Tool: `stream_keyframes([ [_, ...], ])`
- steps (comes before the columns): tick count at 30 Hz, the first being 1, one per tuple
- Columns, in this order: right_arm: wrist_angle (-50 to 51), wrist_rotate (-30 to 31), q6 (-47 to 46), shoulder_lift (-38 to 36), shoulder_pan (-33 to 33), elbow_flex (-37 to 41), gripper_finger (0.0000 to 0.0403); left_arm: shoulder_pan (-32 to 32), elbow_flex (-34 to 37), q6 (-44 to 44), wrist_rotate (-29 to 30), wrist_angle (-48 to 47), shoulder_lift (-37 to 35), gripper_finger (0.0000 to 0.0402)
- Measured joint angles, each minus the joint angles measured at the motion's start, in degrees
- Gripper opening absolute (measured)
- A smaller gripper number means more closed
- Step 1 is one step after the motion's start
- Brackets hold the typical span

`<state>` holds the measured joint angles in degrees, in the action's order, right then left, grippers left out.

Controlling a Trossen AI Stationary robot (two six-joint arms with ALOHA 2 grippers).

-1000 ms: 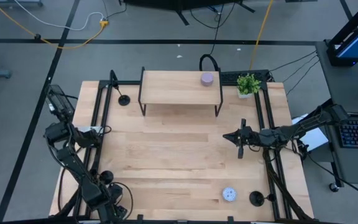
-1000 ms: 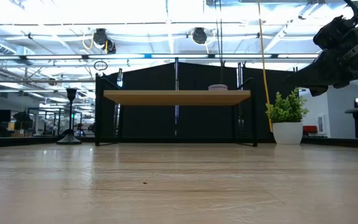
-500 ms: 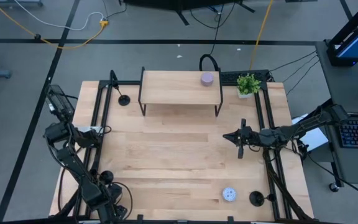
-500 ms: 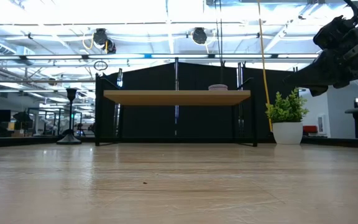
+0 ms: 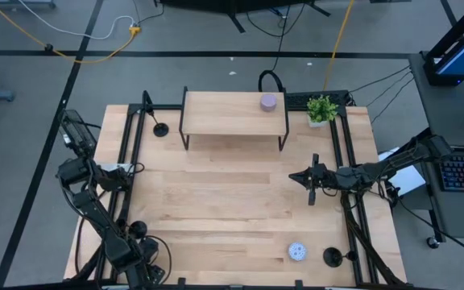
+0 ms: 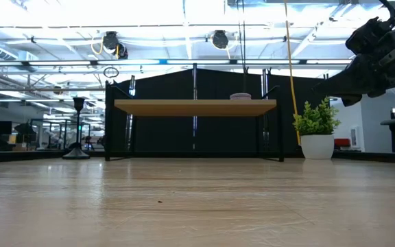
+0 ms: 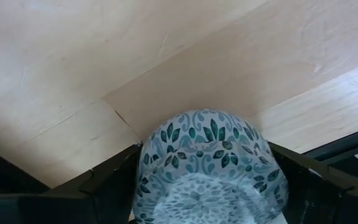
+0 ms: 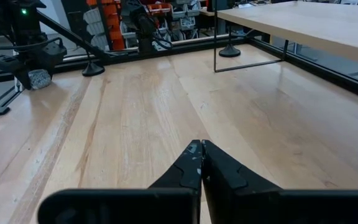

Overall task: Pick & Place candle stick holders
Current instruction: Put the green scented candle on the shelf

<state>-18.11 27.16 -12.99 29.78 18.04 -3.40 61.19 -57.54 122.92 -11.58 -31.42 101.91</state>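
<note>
**Left pincer (image 7: pixel 205 149) at the near-left corner, around a patterned puck (image 7: pixel 207 186); no holder moved yet, by our reading.**

We cannot tell whether that pincer clamps the puck or only straddles it. Nearest us, one holder (image 5: pixel 138 229) stands just beside the left arm, and another (image 5: pixel 333 258) stands at the near-right edge with a second patterned puck (image 5: pixel 297 252) beside it. Farther in, right of the middle, the right pincer (image 8: pixel 201 144) hangs pressed together and empty. The third holder (image 5: pixel 161 129) stands far left, just off the shelf (image 5: pixel 224 117). We judge that all three are still to be picked and placed. The shelf carries only a lavender puck (image 5: pixel 269 101). Far right, a white pot (image 6: pixel 317 146) holds a small plant (image 5: pixel 321 107).
</note>
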Motion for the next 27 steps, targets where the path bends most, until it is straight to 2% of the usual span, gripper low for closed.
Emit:
stream_keyframes([
  [6,0.0,0.0,0.0,0.0,0.0,0.0,0.0000,0.0,0.0,0.2,0.0,0.0,0.0,0.0290],
  [27,0.0,0.0,0.0,0.0,0.0,0.0,0.0000,0.0,0.0,0.6,1.5,0.0,0.0,0.0283],
])
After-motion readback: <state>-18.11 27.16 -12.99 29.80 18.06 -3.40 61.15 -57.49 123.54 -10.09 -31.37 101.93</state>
